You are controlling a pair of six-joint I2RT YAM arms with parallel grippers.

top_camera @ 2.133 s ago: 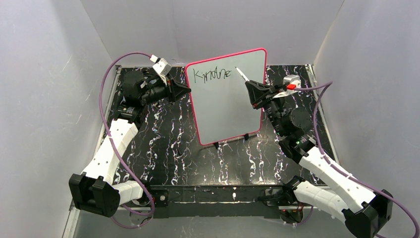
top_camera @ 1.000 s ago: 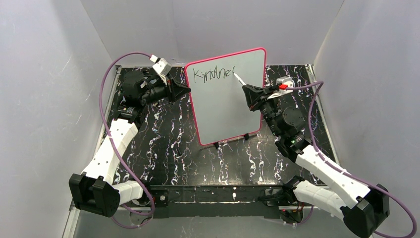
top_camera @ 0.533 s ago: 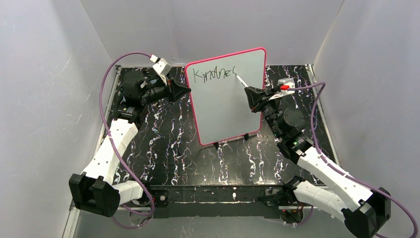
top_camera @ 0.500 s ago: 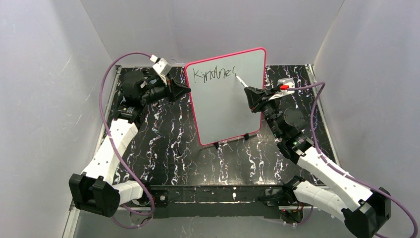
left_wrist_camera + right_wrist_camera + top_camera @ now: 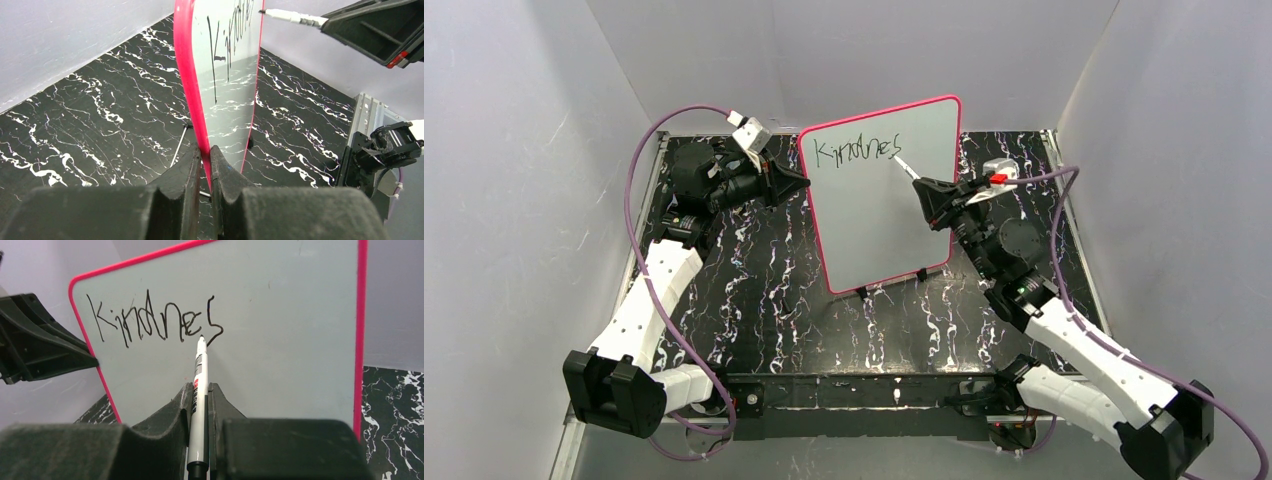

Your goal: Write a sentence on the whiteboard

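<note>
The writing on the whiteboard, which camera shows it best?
The right wrist view: the writing faces it squarely and large, reading "Kindnes". The top external view shows it small but legible; the left wrist view sees the whiteboard nearly edge-on, so letters are squeezed.

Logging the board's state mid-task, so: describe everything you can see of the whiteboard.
The whiteboard is a tall white rectangle with rounded corners, a thin pink-red frame and small black feet, standing upright on the black marbled table. Dark handwritten letters reading "Kindnes" run along its top. The left gripper is shut on its left edge; the marker, held in the right gripper, has its tip at the surface by the last letter.
</note>
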